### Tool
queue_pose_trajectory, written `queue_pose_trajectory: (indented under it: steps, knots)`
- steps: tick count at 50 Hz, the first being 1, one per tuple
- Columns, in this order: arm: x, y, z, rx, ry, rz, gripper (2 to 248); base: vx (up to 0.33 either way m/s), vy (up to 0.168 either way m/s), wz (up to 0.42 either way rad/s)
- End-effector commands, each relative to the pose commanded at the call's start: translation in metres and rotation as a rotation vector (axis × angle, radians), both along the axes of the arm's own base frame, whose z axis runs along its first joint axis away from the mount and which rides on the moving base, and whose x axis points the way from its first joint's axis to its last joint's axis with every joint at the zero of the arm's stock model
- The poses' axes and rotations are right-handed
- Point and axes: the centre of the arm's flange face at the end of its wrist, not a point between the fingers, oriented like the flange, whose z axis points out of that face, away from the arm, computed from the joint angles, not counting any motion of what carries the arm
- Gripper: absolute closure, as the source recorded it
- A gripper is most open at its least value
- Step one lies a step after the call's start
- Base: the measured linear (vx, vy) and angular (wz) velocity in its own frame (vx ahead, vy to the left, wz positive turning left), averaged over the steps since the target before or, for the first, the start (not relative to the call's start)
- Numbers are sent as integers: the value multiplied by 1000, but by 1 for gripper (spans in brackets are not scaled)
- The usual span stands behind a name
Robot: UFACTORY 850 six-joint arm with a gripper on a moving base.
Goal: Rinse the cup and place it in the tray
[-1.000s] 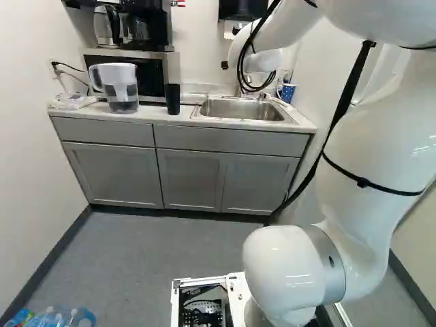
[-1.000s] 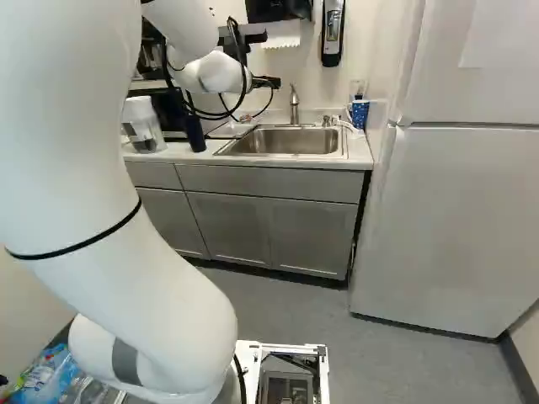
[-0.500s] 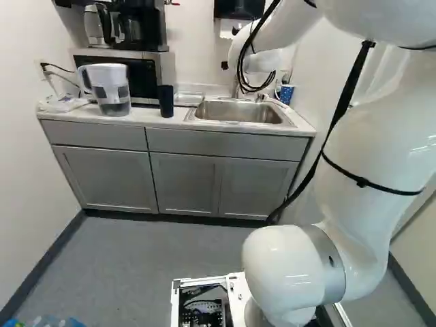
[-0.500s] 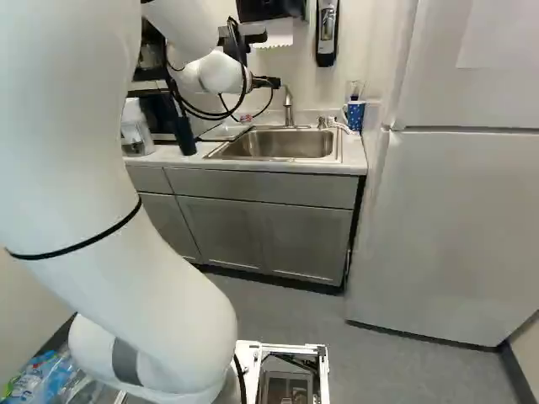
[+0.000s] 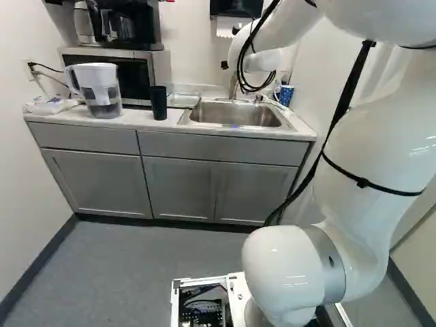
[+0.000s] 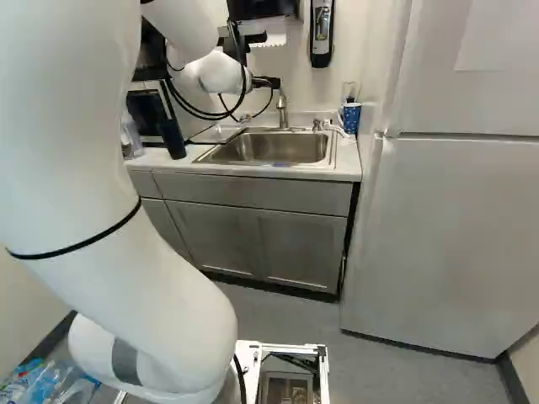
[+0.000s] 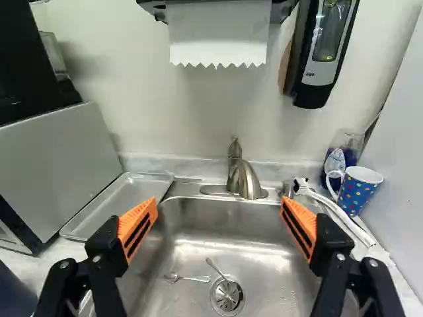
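Left base view: worktop (image 5: 139, 120) carries a filter pitcher (image 5: 99, 87) at the left, then a dark tumbler (image 5: 158, 103), then the metal tray (image 5: 182, 101) between tumbler and sink (image 5: 235, 114). The blue dotted cup (image 5: 285, 95) stands upright at the sink's far right corner. A microwave (image 5: 129, 70) sits behind the pitcher, a coffee maker (image 5: 131, 26) above it. Right base view: the arm (image 6: 173, 299) reaches out to the sink; part of the black gripper (image 6: 269, 82) shows beyond its wrist. Refrigerator (image 6: 459, 236) at the right; plastic bottles (image 6: 46, 383) at the lower left. Wrist view: gripper (image 7: 218, 206) spread wide — nothing between the orange pads (image 7: 139, 228), sink basin below and ahead. Two spoons (image 7: 187, 279) lie in the basin near the drain (image 7: 227, 296). Faucet (image 7: 246, 179) straight ahead; dotted cup beyond the right finger, its handle toward the faucet side — tray beyond the left finger, lying flat beside the sink.
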Motion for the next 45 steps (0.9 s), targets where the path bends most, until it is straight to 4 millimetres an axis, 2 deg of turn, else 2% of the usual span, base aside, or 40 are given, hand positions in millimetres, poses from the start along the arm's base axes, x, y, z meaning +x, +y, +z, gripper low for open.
queue_pose_trajectory:
  steps: [18,45]
  knots:
    - [0,0,0,0,0,0,3,73,-53,61]
    - [0,0,0,0,0,0,3,70,-38,182]
